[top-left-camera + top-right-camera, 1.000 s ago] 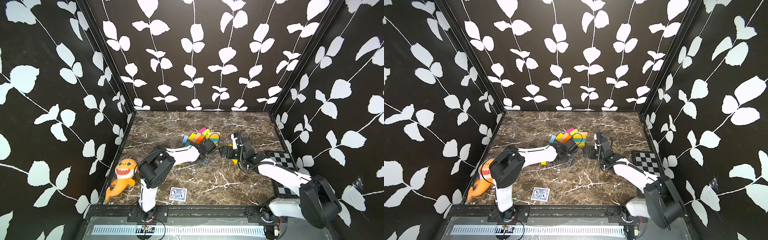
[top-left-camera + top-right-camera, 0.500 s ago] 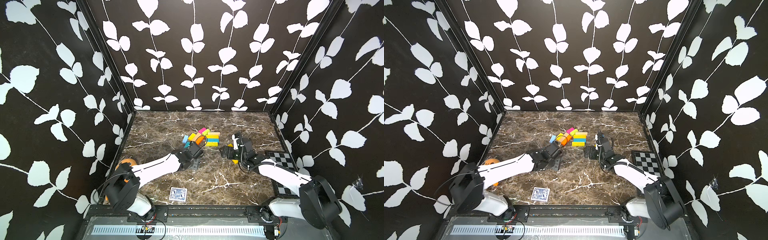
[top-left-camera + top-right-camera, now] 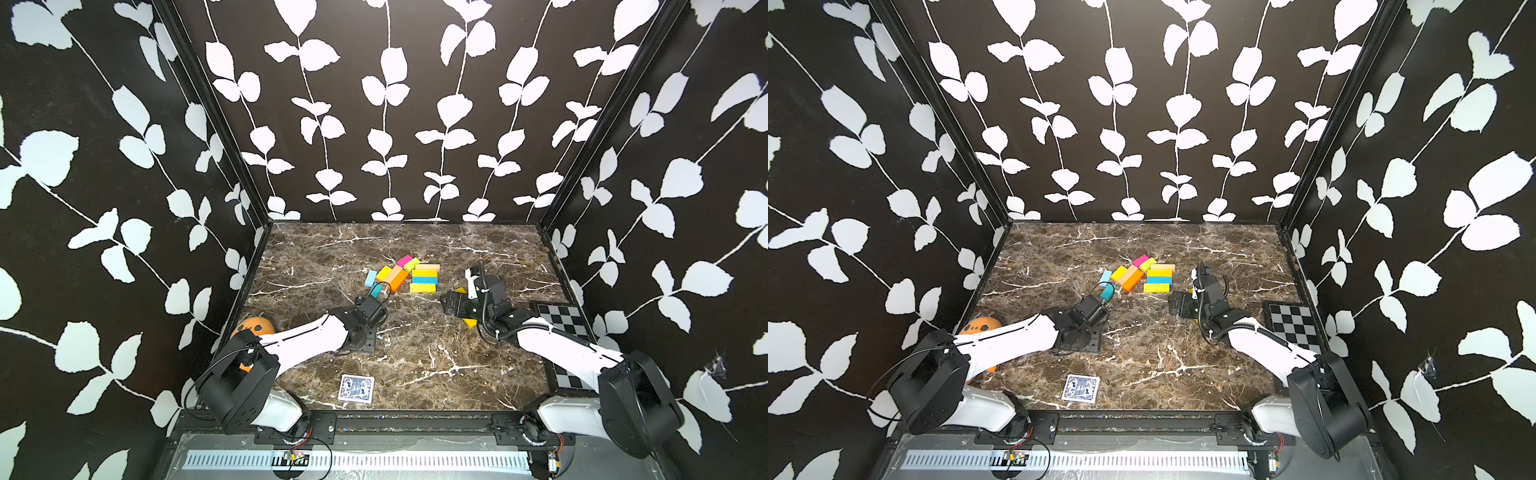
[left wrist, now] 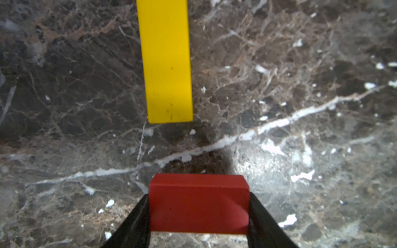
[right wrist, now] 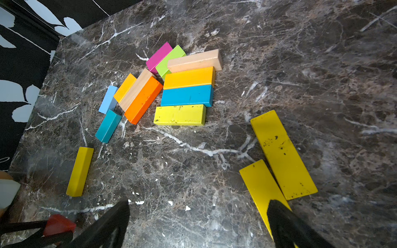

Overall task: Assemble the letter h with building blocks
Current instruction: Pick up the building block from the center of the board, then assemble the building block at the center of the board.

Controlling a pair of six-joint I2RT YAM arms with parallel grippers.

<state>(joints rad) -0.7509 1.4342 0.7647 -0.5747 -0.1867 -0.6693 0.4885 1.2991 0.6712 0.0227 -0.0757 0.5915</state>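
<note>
Holding a red block [image 4: 198, 204] crosswise between its black fingers, our left gripper [image 4: 198, 197] hangs over the marble tabletop [image 3: 415, 357], left of the middle. A lone yellow block [image 4: 167, 64] lies flat just beyond the red one, apart from it. Our right gripper [image 5: 199, 204] stands right of the middle with its jaws spread wide and nothing between them. Two flat yellow blocks [image 5: 281, 154] lie side by side at one finger, which covers the end of the nearer one; we cannot tell whether it touches. The main cluster of building blocks [image 3: 397, 278] sits in the middle, toward the far edge. A card deck [image 3: 356, 388] lies near the front edge and an orange plush [image 3: 252, 326] at the left edge.
</note>
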